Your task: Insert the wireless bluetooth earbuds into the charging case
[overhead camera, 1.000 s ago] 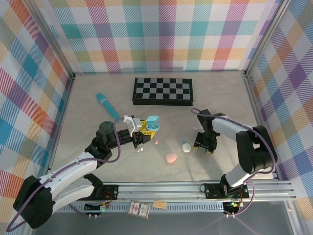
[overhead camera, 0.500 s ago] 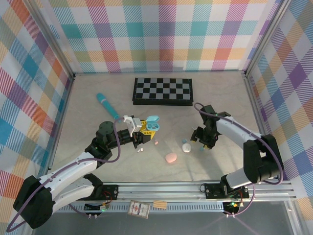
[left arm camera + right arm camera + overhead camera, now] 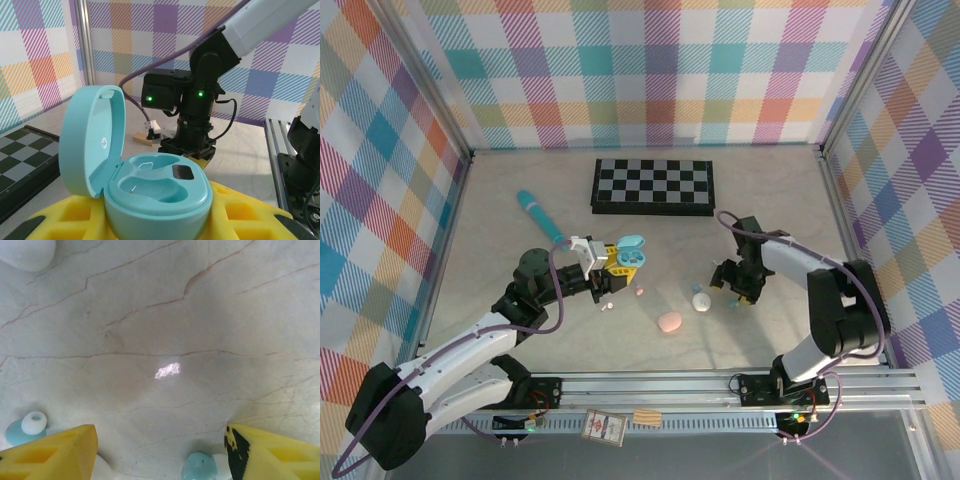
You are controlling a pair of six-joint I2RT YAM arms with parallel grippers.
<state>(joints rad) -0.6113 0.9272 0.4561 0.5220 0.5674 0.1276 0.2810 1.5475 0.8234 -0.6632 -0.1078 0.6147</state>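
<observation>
The left end effector (image 3: 617,264) is clamped on the teal case (image 3: 157,187), with its yellow fingers (image 3: 60,220) pressing the base from both sides. The case sits upright with its lid (image 3: 92,140) swung open, and its 2 wells are bare. From the top, this case is left of the tabletop's (image 3: 520,330) middle.

The right end effector (image 3: 160,442) hangs low over the tabletop with its yellow fingers (image 3: 55,452) apart, gripping nothing. In the wrist view, a blue bud (image 3: 199,467) lies on the surface between them, close to the right-hand finger. Whether it touches that finger cannot be told. A white-tipped bud (image 3: 27,427), pale blue beneath, lies just beside the other finger.

From the top, the right end effector (image 3: 738,292) is right of the middle. A white case (image 3: 700,299) is just left of it, and a pink case (image 3: 669,322) lies nearer and further left. A pink bud (image 3: 639,292) and a white bud (image 3: 606,307) lie on the tabletop just near of the left end effector, apart from each other.

Further off, a teal stick (image 3: 540,217) lies at the far left and a chessboard (image 3: 653,186) sits at the far middle.
</observation>
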